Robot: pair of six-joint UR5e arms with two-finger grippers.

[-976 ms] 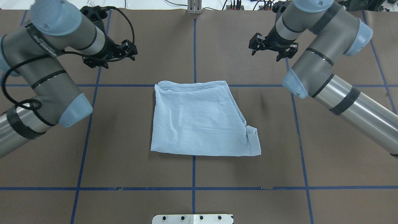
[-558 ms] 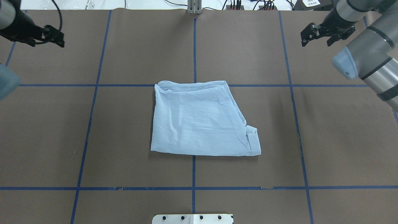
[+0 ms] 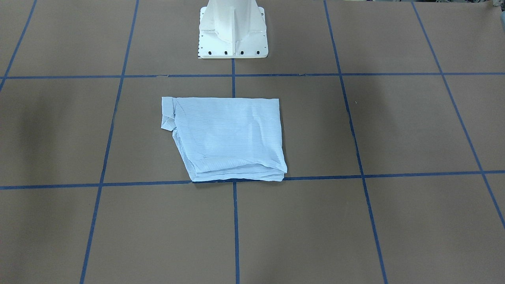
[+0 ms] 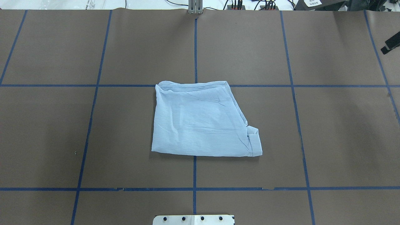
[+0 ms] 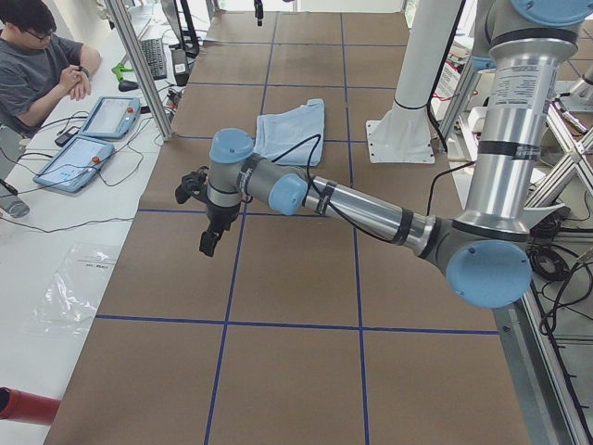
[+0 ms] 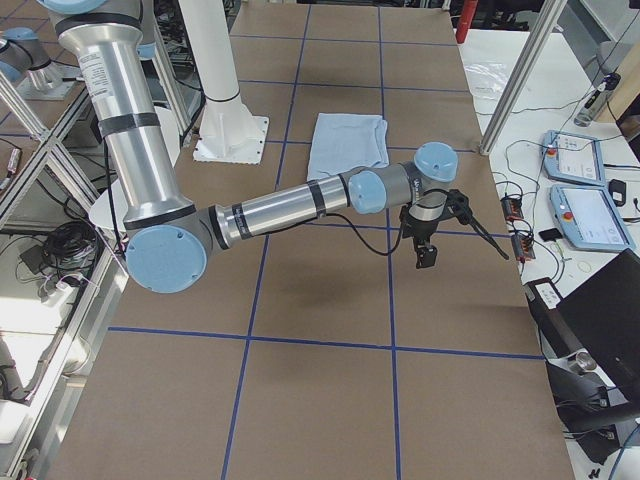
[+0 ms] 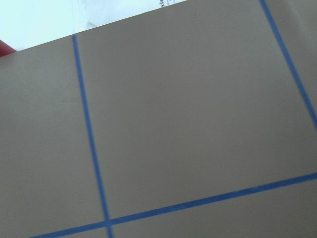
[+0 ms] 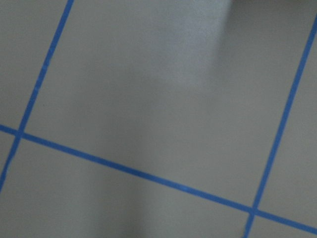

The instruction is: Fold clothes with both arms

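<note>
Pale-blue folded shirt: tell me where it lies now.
In the overhead view the folded pale-blue striped shirt lies mid-table, straddling the central blue tape line, ahead of the white pedestal base.

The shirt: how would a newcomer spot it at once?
Find the brown table with its blue tape grid and the white pedestal base at one edge. In front of the base lies the shirt, the only pale-blue folded cloth there.

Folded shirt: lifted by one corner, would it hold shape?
Probably not: the shirt lies in thin, wrinkled layers, so it likely droops and unfolds; likely light too. A push would probably bunch the loose stacked edges.
</note>
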